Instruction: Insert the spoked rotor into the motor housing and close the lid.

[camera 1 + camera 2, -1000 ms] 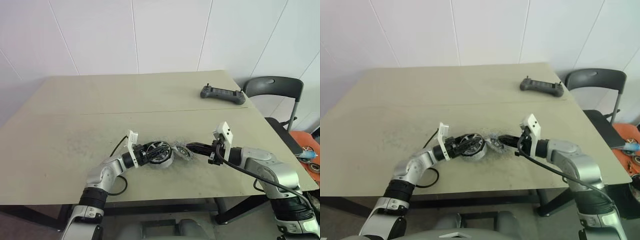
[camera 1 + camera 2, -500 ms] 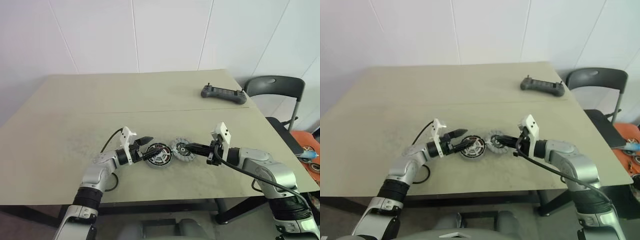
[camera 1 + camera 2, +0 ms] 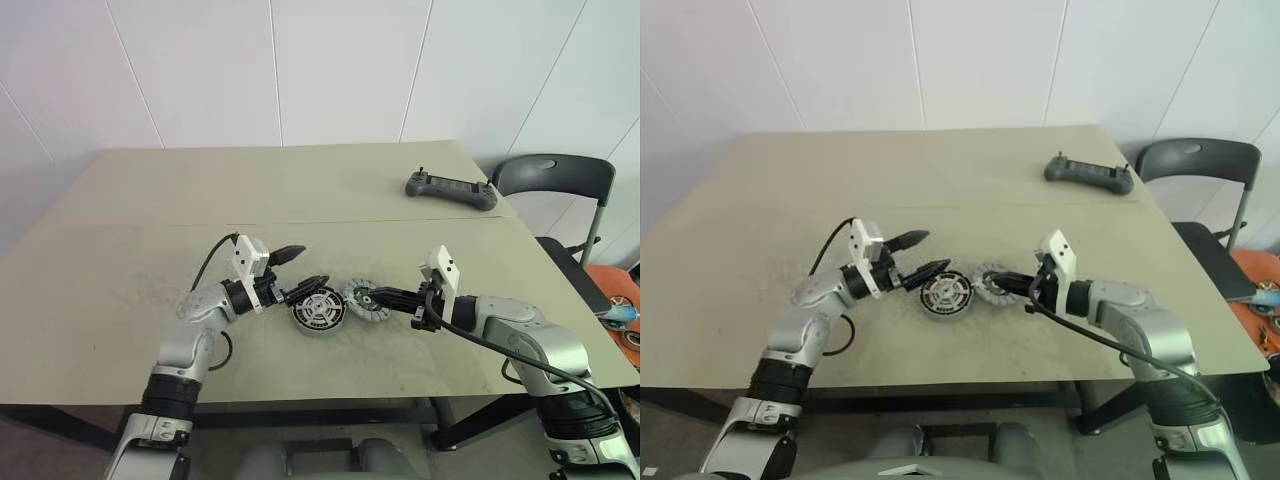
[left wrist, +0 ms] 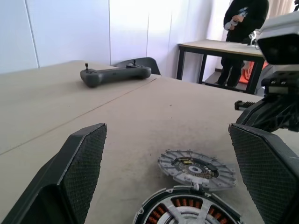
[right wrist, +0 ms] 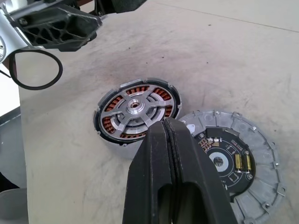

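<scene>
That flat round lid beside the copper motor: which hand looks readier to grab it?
Probably the left hand: its fingers stand open just above the motor housing. The right hand reaches the flat lid but is shut.

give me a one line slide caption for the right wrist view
Shut right gripper over the flat disc beside the motor housing, copper windings showing.

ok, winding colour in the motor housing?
Copper-orange, in the motor housing; right wrist view shows it best.
</scene>
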Action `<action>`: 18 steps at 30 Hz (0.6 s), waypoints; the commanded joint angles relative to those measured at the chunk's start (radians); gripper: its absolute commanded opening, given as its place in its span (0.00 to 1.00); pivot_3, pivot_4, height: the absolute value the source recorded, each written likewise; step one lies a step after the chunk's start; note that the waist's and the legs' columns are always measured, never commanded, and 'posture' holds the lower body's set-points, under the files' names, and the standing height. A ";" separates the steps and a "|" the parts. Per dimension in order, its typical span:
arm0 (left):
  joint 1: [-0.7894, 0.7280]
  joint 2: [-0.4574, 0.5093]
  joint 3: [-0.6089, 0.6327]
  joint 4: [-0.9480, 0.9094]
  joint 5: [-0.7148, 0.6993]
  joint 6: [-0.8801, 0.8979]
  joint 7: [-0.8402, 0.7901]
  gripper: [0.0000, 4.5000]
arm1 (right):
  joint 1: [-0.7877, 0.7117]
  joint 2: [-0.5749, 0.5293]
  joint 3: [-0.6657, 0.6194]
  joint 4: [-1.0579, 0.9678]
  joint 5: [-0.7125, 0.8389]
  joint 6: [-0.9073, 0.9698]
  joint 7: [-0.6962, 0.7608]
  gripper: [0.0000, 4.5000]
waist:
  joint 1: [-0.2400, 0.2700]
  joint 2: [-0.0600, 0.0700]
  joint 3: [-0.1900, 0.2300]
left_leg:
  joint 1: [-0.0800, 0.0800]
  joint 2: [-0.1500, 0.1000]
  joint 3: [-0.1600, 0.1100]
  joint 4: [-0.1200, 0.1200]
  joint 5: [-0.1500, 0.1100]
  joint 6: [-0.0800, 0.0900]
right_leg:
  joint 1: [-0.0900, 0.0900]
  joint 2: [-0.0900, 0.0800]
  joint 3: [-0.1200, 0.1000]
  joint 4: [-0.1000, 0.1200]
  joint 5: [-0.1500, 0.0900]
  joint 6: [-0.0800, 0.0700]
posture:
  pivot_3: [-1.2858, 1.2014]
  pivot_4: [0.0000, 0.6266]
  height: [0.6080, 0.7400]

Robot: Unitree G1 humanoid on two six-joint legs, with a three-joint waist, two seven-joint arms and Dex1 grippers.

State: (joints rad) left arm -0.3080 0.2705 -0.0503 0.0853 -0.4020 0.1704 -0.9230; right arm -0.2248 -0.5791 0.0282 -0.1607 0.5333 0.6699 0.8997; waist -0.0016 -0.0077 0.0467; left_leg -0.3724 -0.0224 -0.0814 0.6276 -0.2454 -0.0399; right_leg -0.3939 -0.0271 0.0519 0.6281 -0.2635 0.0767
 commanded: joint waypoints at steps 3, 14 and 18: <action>0.032 0.005 -0.048 -0.077 0.006 0.011 -0.011 0.99 | -0.027 0.008 -0.007 -0.008 0.004 -0.014 0.004 0.00 | -0.004 0.000 0.000 | 0.000 0.000 0.000 0.000 0.000 0.000 | 0.000 0.000 0.000 0.000 0.000 0.000 | 0.52 0.00 1.00; 0.078 -0.019 -0.097 -0.089 0.022 -0.015 0.000 0.99 | -0.024 0.004 -0.012 -0.017 0.009 -0.004 0.000 0.00 | -0.010 0.000 0.000 | 0.001 0.000 0.000 0.001 0.000 0.000 | 0.001 0.000 0.000 0.001 0.000 0.000 | 0.52 0.00 1.00; 0.078 -0.016 -0.100 -0.094 0.028 -0.018 0.007 0.99 | -0.026 0.007 -0.009 -0.014 0.006 -0.004 -0.004 0.00 | -0.010 0.000 0.000 | 0.001 0.000 0.000 0.001 0.000 0.000 | 0.001 0.000 0.000 0.001 0.000 0.000 | 0.52 0.00 1.00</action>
State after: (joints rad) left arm -0.2173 0.2523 -0.1502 0.0369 -0.3798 0.1697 -0.9202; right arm -0.2333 -0.5763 0.0293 -0.1595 0.5328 0.6714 0.8972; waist -0.0117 -0.0077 0.0468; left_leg -0.3718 -0.0223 -0.0817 0.6283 -0.2454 -0.0398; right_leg -0.3932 -0.0268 0.0519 0.6286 -0.2635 0.0766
